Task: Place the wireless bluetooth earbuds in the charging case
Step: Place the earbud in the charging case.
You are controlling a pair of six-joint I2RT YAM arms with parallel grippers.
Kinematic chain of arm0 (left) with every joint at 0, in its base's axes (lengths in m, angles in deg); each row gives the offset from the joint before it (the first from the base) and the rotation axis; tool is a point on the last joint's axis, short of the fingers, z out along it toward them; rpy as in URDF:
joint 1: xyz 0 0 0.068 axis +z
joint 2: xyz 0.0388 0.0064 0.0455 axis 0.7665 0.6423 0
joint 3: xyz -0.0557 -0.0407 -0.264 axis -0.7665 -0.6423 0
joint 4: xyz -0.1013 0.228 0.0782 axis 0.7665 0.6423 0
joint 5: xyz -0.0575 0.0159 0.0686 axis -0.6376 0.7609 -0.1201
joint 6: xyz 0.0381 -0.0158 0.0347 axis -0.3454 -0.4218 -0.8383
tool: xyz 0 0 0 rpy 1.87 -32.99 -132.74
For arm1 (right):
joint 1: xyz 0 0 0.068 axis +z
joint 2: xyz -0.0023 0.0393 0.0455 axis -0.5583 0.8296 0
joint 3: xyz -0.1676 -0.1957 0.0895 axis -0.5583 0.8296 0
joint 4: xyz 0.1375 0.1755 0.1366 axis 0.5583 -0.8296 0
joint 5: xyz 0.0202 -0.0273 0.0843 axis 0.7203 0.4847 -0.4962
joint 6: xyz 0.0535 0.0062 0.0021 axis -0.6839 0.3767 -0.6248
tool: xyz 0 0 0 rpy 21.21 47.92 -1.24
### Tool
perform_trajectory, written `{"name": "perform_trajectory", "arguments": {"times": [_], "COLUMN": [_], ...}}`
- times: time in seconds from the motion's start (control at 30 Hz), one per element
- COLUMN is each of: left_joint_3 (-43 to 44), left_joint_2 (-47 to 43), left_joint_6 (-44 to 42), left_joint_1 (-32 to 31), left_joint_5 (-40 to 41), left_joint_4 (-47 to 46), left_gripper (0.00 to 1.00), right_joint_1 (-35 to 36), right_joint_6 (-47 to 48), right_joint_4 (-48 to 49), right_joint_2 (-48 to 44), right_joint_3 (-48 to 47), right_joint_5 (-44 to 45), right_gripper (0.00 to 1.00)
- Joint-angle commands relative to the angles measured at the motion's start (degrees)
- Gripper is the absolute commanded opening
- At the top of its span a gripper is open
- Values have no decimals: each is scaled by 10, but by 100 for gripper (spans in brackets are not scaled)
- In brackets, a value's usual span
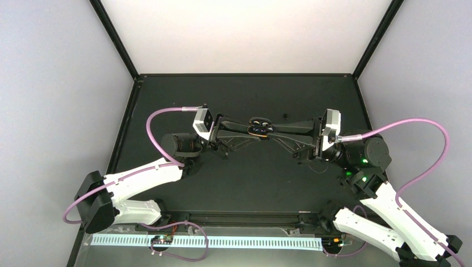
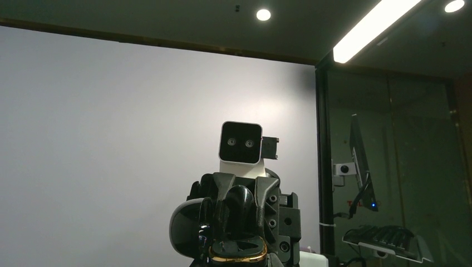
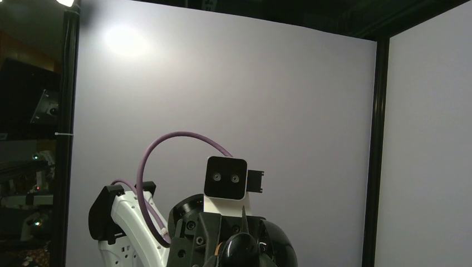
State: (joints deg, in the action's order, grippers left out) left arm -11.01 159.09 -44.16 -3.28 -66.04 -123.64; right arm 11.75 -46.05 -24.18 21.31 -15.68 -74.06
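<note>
One charging case (image 1: 260,125), seemingly open, is sitting at mid-table between both sets of fingertips, its halves lying far and near of the finger line. Left gripper (image 1: 249,129) and right gripper (image 1: 273,129) are meeting it tip-to-tip, equally near; can't tell if either is clamping. Earbuds aren't showing. Black table (image 1: 250,183) is lying beneath and a white back wall (image 1: 245,33) is standing behind.

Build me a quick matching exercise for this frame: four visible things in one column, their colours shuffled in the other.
Things:
1. cable on the left arm
2. table top
3. light on the right arm
4. left arm's forearm cover

Colours:
A. green
B. purple
C. white
D. black

Pairs: 1-B; 2-D; 3-A; 4-C
</note>
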Motion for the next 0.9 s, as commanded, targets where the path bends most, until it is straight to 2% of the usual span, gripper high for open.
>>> {"name": "perform_trajectory", "arguments": {"times": [0.0,0.43,0.87], "left_joint_3": [3,-7,-20], "left_joint_2": [-17,-20,-27], "left_joint_6": [-7,-7,-11], "left_joint_1": [-5,-7,-7], "left_joint_5": [-16,-13,-3], "left_joint_4": [-37,-38,-39], "left_gripper": [2,2,2], "right_joint_1": [2,3,2], "right_joint_6": [6,5,10], "right_joint_4": [-13,-20,-33], "right_joint_2": [0,0,-2], "right_joint_3": [-4,-8,-10], "right_joint_5": [32,52,61], "right_gripper": [16,20,30]}}
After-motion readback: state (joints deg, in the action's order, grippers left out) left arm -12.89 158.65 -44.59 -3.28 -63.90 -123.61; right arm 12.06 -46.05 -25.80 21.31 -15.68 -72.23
